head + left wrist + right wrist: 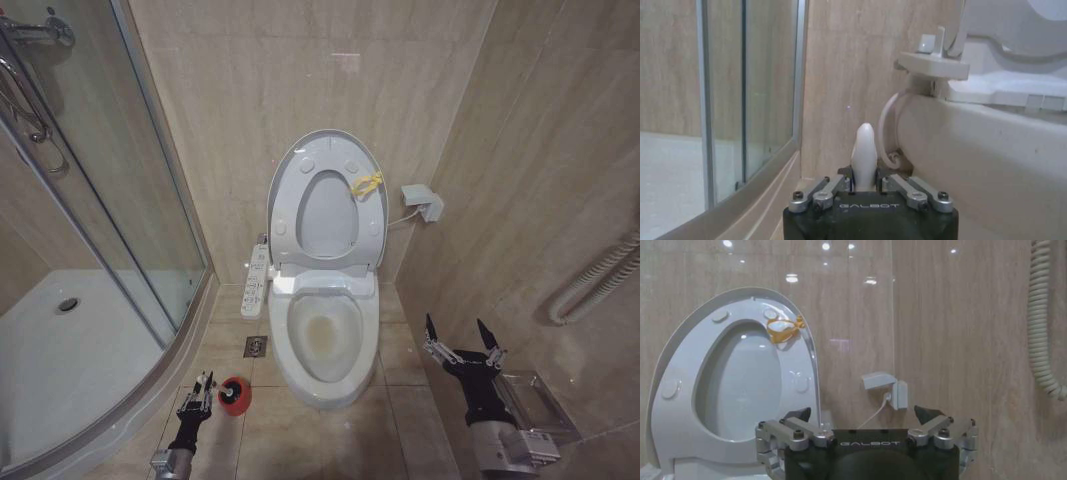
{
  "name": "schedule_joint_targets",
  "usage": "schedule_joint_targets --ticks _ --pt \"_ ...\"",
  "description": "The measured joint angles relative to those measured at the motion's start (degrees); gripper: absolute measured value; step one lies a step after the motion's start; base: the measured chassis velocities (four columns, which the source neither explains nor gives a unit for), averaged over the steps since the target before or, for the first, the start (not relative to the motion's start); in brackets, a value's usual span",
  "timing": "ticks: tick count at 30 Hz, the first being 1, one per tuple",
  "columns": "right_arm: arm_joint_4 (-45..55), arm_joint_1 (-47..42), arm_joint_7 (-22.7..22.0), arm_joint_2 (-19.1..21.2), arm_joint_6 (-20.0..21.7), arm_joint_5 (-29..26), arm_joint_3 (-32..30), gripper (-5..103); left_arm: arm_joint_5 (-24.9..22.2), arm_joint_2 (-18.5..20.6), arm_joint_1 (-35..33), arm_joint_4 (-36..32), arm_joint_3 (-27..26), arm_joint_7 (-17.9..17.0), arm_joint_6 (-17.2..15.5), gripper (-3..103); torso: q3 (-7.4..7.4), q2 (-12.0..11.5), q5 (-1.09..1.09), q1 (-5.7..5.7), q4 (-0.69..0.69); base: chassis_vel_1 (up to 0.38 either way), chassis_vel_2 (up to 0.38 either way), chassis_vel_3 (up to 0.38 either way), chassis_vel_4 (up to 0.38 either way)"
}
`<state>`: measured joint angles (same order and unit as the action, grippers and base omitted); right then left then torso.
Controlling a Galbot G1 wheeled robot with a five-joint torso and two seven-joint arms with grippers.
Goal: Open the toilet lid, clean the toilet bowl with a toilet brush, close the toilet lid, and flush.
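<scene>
While the toilet lid (326,200) stands raised against the wall, the left gripper (197,393) clamps the toilet brush (864,155) handle beside its red holder cup (235,395). The right gripper (462,343) hangs spread apart right of the toilet bowl (324,345).

The toilet lid (327,205) is glossy white plastic; the toilet bowl (325,340) is smooth glazed ceramic, yellowish inside. The wall tiles (250,90) are polished beige stone-look. The shower screen (110,180) is clear glass in metal frames. The toilet brush (863,155) handle looks smooth white plastic.

toilet lid (327,200) raised, toilet bowl (325,335) unobstructed
</scene>
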<state>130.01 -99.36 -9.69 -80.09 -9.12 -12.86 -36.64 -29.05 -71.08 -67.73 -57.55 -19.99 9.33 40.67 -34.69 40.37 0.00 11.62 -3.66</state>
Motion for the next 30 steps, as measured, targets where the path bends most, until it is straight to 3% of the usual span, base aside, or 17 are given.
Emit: schedule_joint_targets --ticks 30 --pt "0.0 0.0 0.0 0.0 0.0 0.0 0.0 100 3.4 0.7 2.3 1.2 -0.8 -1.7 -6.8 21 0.00 0.0 0.02 0.01 -0.01 0.000 0.000 0.000 0.000"
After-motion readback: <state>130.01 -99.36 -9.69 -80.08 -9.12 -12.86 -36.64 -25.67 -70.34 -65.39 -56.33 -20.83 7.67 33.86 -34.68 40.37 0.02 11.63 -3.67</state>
